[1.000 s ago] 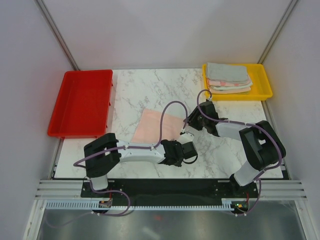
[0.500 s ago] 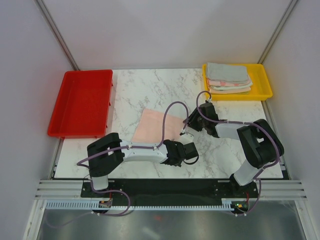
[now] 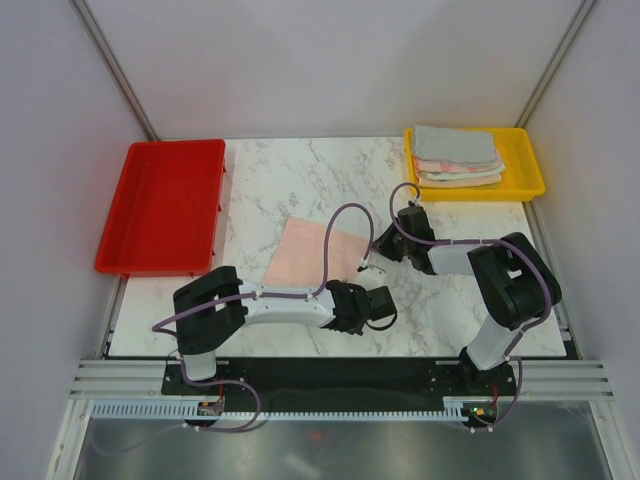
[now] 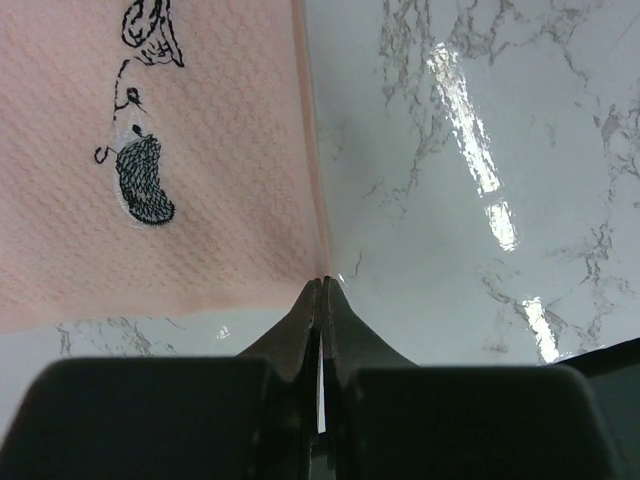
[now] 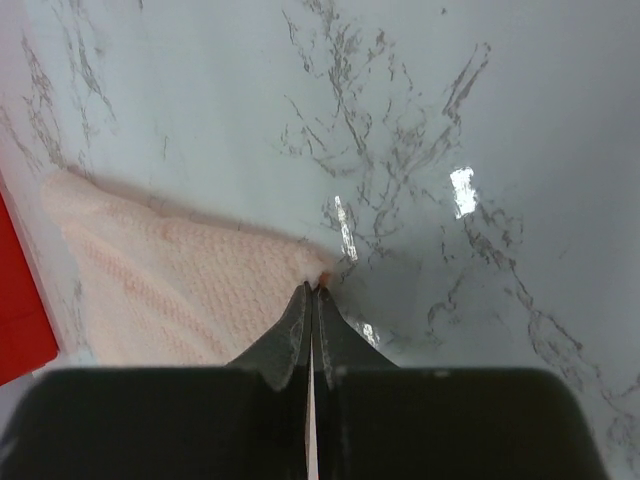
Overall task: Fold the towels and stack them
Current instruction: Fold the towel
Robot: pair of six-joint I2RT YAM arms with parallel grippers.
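Pink towel [image 3: 315, 252] lies flat, single layer, mid-bench, turned a bit off square to the bench [image 3: 300, 170] edges. Black line print [image 4: 140, 180] shows on it in the left wrist view, near its right edge.

Left pincer [image 4: 322, 282]: fingers together, clamped on the towel's near-right corner. The corner runs straight into the tips and the towel's right edge leads away from them. Tips are down at bench level.

Right pincer [image 5: 310, 288]: fingers together, clamped on the far-right corner. A bit of pink shows right at the tips, and the cloth rises slightly toward them.

The arms reach in from opposite sides, left arm low along the near edge, right arm bent in from the right. The towel's left corners are free on the marble.

Other towels: folded stack [image 3: 457, 157] in the yellow tray [image 3: 530, 186], far right corner, well apart from the pink one. Grey-green on top, pink and cream under it.

Red tray [image 3: 150, 210] sits at the left edge of the bench, near the towel's left side, not touching.
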